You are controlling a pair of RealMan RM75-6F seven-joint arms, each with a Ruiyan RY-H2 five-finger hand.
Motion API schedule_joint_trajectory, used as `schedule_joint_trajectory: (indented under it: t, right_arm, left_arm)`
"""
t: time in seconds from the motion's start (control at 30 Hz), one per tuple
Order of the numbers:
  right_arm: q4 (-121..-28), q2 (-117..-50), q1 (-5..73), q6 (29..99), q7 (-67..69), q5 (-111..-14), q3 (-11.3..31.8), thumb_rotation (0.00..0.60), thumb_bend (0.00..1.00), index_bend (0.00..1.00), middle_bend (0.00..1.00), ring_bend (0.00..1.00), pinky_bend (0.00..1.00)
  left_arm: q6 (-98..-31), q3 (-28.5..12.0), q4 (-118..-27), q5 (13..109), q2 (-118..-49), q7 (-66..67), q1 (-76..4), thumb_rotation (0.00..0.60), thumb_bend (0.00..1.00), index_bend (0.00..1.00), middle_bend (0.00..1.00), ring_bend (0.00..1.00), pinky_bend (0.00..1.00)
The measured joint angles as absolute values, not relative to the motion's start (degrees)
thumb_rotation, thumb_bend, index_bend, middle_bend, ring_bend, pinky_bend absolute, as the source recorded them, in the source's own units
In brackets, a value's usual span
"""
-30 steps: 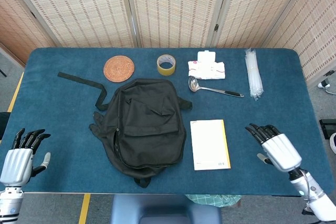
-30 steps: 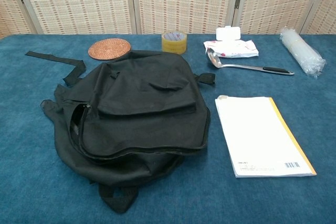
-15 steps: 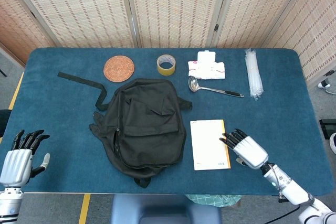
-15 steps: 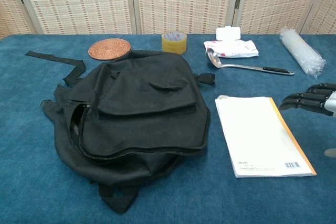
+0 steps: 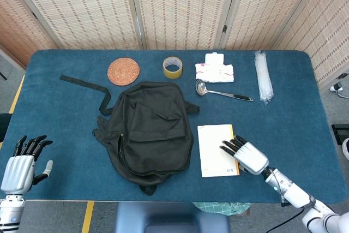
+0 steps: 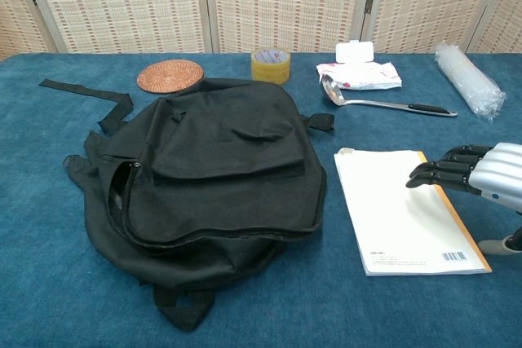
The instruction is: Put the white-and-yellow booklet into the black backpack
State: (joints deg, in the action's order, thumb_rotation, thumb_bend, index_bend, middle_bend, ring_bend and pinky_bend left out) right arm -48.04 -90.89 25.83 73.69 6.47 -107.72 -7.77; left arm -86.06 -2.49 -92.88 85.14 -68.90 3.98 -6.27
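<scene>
Far off at the near-left corner, the left hand (image 5: 19,162) idles, fingers spread, empty. Right of the black backpack (image 5: 148,126) lies the white-and-yellow booklet (image 5: 216,149), long axis near-to-far. Nearer, the right hand (image 5: 245,155) reaches over its yellow right edge, fingers extended, holding nothing.

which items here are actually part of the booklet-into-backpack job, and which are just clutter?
Job:
- white-and-yellow booklet, flat on the table
- black backpack, beside the booklet
- right hand, fingertips over the booklet's yellow edge

Clutter:
- woven coaster
- tape roll
- wipes pack
- ladle
- clear plastic sleeve
</scene>
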Motion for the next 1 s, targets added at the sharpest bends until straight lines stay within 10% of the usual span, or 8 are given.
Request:
schedule_joint_trajectory:
  t: [1.0]
  right_arm:
    - [-41.99,-99.1,27.66,82.23,9.84,-106.35,-5.99,0.6,0.34,0.35,0.32,0.37,0.37]
  left_arm:
    - [-85.97,-2.8,-91.85,85.25,-68.97,2.34,-5.86,0.6,0.47,0.27,0.19,0.18,0.0]
